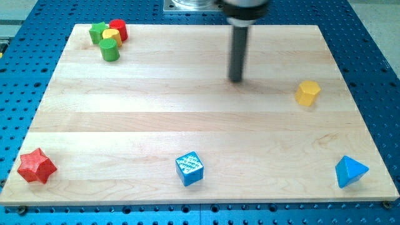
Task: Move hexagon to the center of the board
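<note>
A yellow hexagon block (307, 92) lies on the wooden board (156, 112) at the view's right, a little above mid height. My tip (235, 80) rests on the board at the upper middle, well to the left of the hexagon and slightly higher, not touching it. The rod rises straight up to the dark arm end at the view's top.
A cluster at the top left: green star (97, 32), red cylinder (119, 29), yellow block (111, 35), green cylinder (110, 49). A red star (36, 166) lies at the bottom left, a blue cube (189, 168) at the bottom middle, a blue triangular block (350, 171) at the bottom right.
</note>
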